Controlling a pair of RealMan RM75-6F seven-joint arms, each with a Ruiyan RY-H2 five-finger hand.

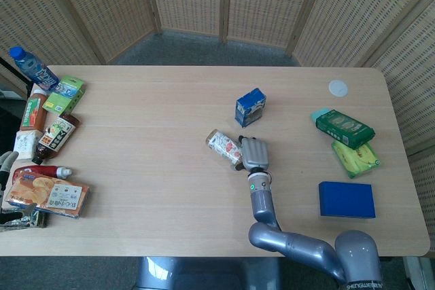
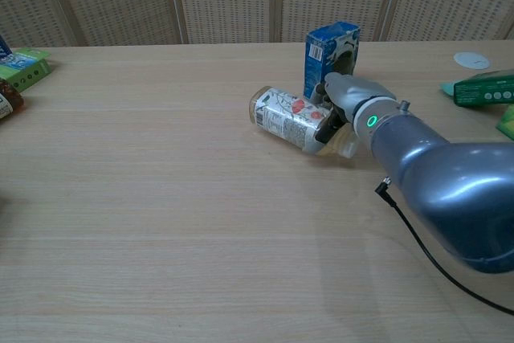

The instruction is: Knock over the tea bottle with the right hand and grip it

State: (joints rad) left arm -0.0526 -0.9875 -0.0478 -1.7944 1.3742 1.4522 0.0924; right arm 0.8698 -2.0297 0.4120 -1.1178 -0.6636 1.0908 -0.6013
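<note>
Chest view: tea bottle (image 2: 283, 119) toppled (white patterned label, pale cap).

a blue carton (image 1: 250, 107) stands upright just behind the right robot hand (image 1: 255, 153) and the toppled tea bottle (image 1: 225, 149), crowding the far side. bare counter (image 1: 149, 140) lies open to their left and front. green packets (image 1: 344, 128) and a blue box (image 1: 346, 200) sit well apart at the right.

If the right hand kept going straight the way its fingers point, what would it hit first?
Probably the blue carton, standing just beyond the right hand, which grips the toppled tea bottle. Depth is hard to judge; it might pass beside it.
</note>
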